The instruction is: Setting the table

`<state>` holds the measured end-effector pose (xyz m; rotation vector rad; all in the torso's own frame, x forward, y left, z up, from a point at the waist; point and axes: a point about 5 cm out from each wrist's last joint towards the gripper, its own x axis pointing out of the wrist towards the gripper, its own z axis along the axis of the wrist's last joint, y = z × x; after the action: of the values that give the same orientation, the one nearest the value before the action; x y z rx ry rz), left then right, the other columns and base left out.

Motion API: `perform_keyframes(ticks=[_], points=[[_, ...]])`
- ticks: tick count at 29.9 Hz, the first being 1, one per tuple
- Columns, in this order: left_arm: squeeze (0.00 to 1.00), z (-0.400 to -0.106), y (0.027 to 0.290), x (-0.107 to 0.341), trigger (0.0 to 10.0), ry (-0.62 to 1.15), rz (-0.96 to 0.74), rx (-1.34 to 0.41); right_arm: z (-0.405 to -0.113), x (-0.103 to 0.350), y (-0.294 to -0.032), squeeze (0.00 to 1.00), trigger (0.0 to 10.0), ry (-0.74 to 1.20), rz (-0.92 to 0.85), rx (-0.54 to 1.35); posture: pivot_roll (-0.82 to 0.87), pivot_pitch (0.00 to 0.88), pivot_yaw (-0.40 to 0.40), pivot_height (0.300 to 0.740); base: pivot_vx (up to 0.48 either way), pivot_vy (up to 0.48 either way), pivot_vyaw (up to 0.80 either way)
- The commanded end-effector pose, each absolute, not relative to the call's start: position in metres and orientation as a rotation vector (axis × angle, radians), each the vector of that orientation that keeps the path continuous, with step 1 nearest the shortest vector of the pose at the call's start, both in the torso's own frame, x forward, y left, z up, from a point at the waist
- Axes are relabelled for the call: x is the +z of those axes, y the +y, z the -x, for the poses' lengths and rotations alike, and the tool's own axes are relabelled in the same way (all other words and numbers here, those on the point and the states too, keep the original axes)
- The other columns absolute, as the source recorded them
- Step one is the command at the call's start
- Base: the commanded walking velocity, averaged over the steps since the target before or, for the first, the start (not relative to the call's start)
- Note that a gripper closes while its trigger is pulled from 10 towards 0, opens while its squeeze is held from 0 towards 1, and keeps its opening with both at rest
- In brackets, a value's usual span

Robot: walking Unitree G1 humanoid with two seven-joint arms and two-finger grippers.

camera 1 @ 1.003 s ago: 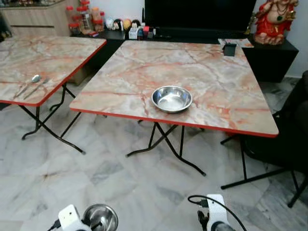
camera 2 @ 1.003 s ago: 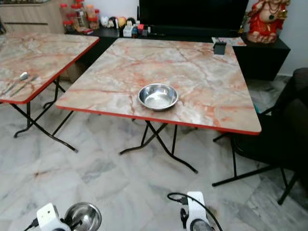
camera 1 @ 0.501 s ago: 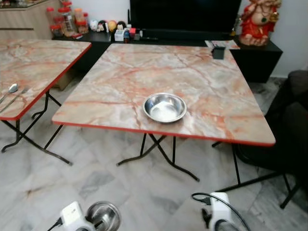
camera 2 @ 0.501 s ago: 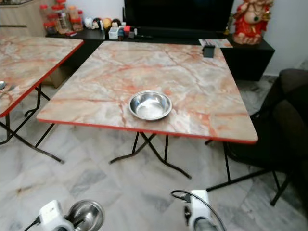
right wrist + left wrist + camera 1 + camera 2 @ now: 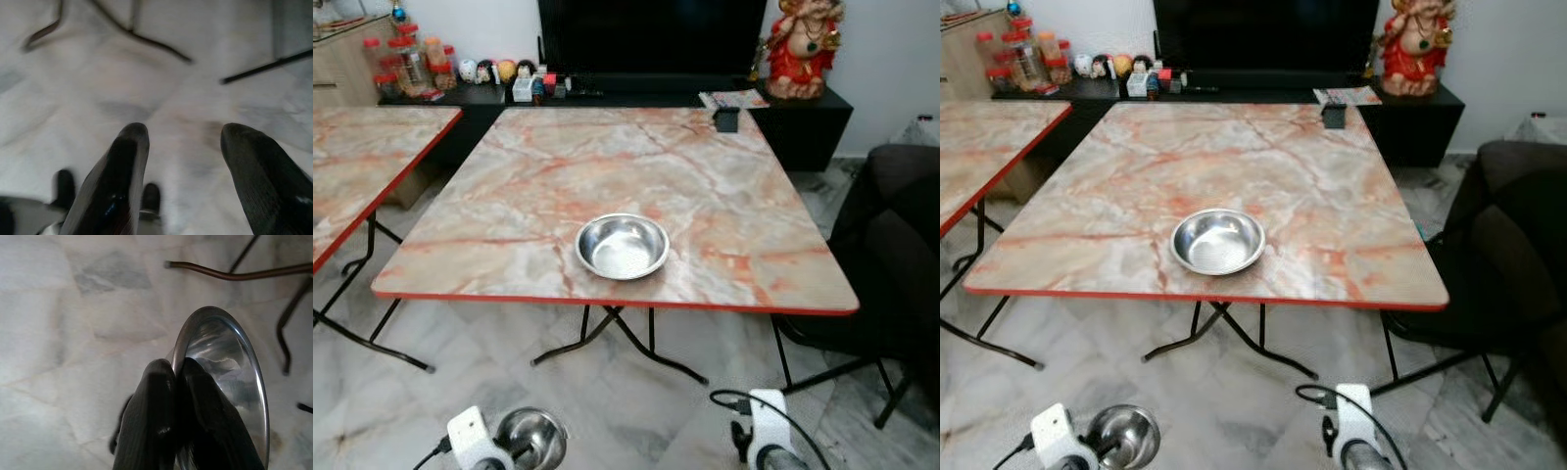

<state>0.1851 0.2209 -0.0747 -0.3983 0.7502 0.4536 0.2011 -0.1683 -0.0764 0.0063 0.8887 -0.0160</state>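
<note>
Left end effector (image 5: 168, 382) clamped on second bowl (image 5: 530, 438) at lower left of frame, low over the floor. Table (image 5: 724, 211) lay ahead, upward in frame, first bowl (image 5: 622, 246) near its front edge. Right end effector (image 5: 181, 147) spread, idle.

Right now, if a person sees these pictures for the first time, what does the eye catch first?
First comes the marble-patterned table with its red edge, in the middle of the room, with one steel bowl standing near its front edge. Next, low on the robot's left, the left gripper is shut on a second steel bowl above the floor. Behind the table, a red statue stands on a black cabinet.
</note>
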Motion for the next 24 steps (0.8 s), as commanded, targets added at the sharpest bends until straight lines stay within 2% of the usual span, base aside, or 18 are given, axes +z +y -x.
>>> perform_keyframes(ticks=[1,6,22,24], points=[[0.00,-0.1914,0.2138,-0.0731,10.0,0.750,0.391,0.421,-0.2011,-0.0751,-0.1807,0.00,10.0,0.880,0.004,-0.049,-0.06,0.000,0.003,0.732,0.304,0.000,0.00],[0.00,-0.1923,0.2138,-0.0727,10.0,0.747,0.391,0.424,-0.2013,-0.0749,-0.1822,0.00,10.0,0.880,0.004,-0.051,-0.05,0.000,0.000,0.732,0.302,0.000,0.00],[0.00,-0.1912,0.2136,-0.0729,10.0,0.751,0.348,0.410,-0.1996,-0.0760,-0.1801,0.00,10.0,0.886,-0.007,-0.041,-0.05,0.000,0.002,0.732,0.000,0.000,0.00],[0.00,-0.1911,0.2145,-0.0728,10.0,0.751,0.341,0.419,-0.1993,-0.0761,-0.1802,0.00,10.0,0.887,-0.005,-0.040,-0.05,0.000,0.001,0.732,0.000,-0.283,0.00]])
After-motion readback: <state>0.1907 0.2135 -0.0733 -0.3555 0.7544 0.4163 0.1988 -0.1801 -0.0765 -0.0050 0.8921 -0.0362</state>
